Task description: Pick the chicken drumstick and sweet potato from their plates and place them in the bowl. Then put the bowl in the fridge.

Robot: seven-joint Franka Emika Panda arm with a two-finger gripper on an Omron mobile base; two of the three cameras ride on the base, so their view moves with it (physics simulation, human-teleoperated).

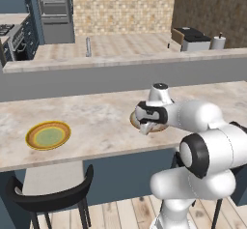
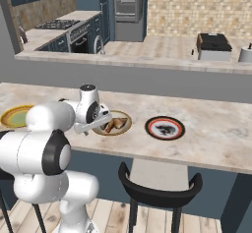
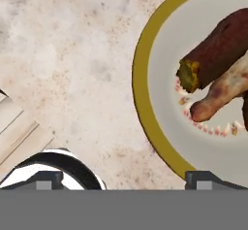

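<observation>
On the left of the counter (image 1: 96,117) lies the yellow-rimmed plate (image 1: 48,135) with its pale green centre bare. Well to its right, near the counter's front edge, the gripper (image 3: 125,178) hangs just above the bowl (image 2: 125,127), jaws spread wide and holding nothing; in the hand view one fingertip stands over bare counter and the other over the bowl's inside, with the rim between them. Inside the bowl the sweet potato (image 3: 218,49) and the drumstick (image 3: 218,95) lie side by side, touching, the potato's cut yellow end pointing toward the bowl's rim. Just right of the bowl, apart from it, sits a dark-rimmed plate (image 2: 165,128) with a white patterned centre.
</observation>
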